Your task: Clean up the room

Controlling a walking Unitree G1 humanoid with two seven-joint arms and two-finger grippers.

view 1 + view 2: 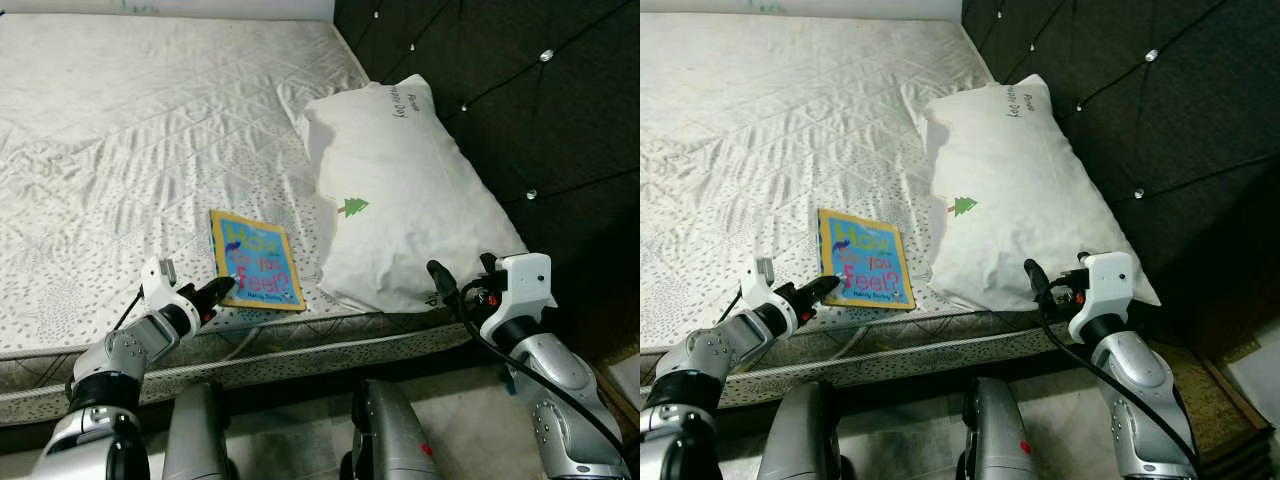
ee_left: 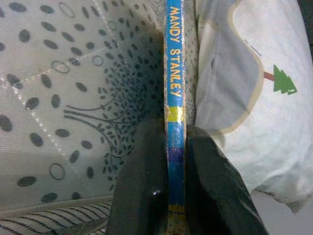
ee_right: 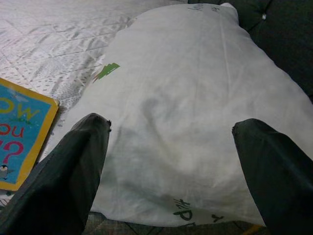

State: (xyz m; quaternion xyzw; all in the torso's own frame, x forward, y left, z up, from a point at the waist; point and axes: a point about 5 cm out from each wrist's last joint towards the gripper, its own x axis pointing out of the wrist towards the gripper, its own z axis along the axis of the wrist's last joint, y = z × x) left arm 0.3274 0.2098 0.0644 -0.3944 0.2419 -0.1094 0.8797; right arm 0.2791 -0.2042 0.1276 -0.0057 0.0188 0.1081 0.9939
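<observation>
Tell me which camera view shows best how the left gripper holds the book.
The left wrist view: both fingers clamp the book by its spine. In the eye views, the left gripper only meets the cover's corner; the right wrist view shows the cover.

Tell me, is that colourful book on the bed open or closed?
Closed. The book is held tilted over the mattress with its front cover up, and the left gripper pinches its spine edge.

Head eyes look down at mattress (image 1: 120, 130); left wrist close on book (image 2: 175, 98), right wrist on pillow (image 3: 195, 107); shared.
</observation>
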